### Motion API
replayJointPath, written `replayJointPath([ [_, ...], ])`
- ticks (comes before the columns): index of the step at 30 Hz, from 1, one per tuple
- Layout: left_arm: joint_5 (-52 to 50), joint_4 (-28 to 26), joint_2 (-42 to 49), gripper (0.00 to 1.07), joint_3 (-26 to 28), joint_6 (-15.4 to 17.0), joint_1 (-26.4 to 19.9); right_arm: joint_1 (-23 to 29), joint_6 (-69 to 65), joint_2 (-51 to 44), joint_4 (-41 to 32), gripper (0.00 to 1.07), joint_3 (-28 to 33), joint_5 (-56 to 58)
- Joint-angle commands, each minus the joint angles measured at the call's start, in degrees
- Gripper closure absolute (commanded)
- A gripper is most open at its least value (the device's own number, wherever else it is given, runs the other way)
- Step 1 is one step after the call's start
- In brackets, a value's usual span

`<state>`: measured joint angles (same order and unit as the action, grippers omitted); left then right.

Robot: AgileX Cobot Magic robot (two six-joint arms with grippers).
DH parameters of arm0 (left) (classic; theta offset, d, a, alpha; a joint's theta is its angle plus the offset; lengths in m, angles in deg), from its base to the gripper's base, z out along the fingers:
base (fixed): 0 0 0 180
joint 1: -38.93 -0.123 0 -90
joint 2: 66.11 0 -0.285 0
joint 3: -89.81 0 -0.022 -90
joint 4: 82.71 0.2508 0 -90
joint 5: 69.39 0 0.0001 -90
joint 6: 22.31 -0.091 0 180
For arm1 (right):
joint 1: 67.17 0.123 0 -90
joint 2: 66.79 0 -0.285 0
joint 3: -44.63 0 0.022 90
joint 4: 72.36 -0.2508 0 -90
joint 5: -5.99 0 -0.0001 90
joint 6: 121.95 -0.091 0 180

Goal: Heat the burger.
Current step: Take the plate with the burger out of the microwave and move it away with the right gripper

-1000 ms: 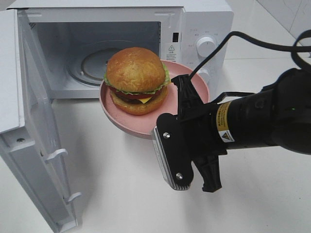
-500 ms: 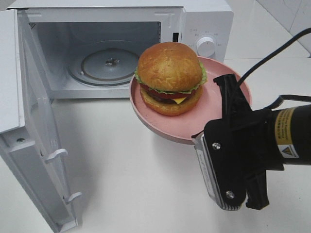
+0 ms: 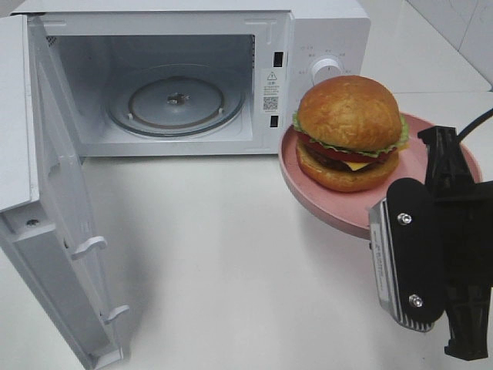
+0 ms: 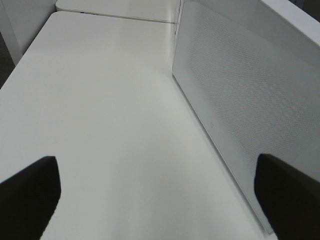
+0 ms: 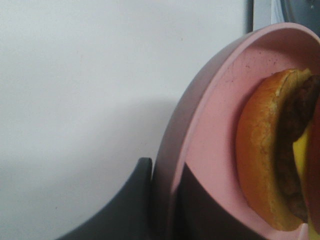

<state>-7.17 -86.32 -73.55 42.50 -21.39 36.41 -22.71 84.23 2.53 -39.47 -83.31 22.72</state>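
A: Where is the burger [image 3: 350, 132] at this moment?

B: It sits on a pink plate [image 3: 316, 193], and the plate hangs in the air over the white table [image 3: 231, 254], in front of the control panel side of the microwave [image 3: 323, 46]. It is not inside the oven.

A: What carries the plate?

B: The right gripper [image 5: 162, 200] does. In the right wrist view its two dark fingers [image 5: 127, 205] are closed on the rim of the plate, one finger outside the rim and one inside (the burger lies just beside the inner one, its bottom bun and cheese edge are visible).

A: And the microwave itself?

B: Its door [image 3: 54, 223] stands fully open toward the left of the high view. The round glass turntable [image 3: 176, 100] is visible in the chamber.

A: What about the other arm?

B: The left gripper [image 4: 160, 192] has its fingers wide apart and it grips nothing. In the left wrist view its tips hang above the bare table, near a white perforated panel [image 4: 240, 110] (which part of the oven this is, the view does not make sure).
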Motion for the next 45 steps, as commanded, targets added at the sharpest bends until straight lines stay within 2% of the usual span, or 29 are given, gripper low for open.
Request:
replayJointPath([
  [1,-0.8,0.2,0.4,0.09,-0.3,0.4,-0.1,-0.1,-2.6,-1.4,2.8,1.07,-0.5,-0.4],
  [9,-0.8,0.2,0.4,0.09,-0.3,0.4,-0.1,-0.1,-15.4,-1.6,7.6,1.07,-0.5,7.4],
  [11,-0.8,0.2,0.4,0.09,-0.3,0.4,-0.1,-0.1,-24.8,-1.6,12.2,1.07,-0.5,11.3],
  [12,-0.8,0.2,0.4,0.09,-0.3,0.4,-0.1,-0.1,-24.8,-1.6,12.2,1.07,-0.5,11.3],
  [14,-0.8,0.2,0.4,0.09,-0.3,0.4,-0.1,-0.1,-31.5,-1.5,16.6,1.07,-0.5,14.2],
  [17,-0.8,0.2,0.4,0.09,-0.3,0.4,-0.1,-0.1,-33.8,-1.4,17.8,1.07,-0.5,15.1],
  [19,-0.8,0.2,0.4,0.09,-0.3,0.4,-0.1,-0.1,-42.4,-1.4,21.2,1.07,-0.5,19.5],
  [22,-0.8,0.2,0.4,0.09,-0.3,0.4,-0.1,-0.1,-48.2,-1.4,22.9,1.07,-0.5,23.0],
  [39,-0.8,0.2,0.4,0.09,-0.3,0.4,-0.1,-0.1,-69.3,-0.8,23.0,1.07,-0.5,39.1],
  [45,-0.8,0.2,0.4,0.09,-0.3,0.4,-0.1,-0.1,-76.0,5.3,22.6,1.07,-0.5,43.6],
])
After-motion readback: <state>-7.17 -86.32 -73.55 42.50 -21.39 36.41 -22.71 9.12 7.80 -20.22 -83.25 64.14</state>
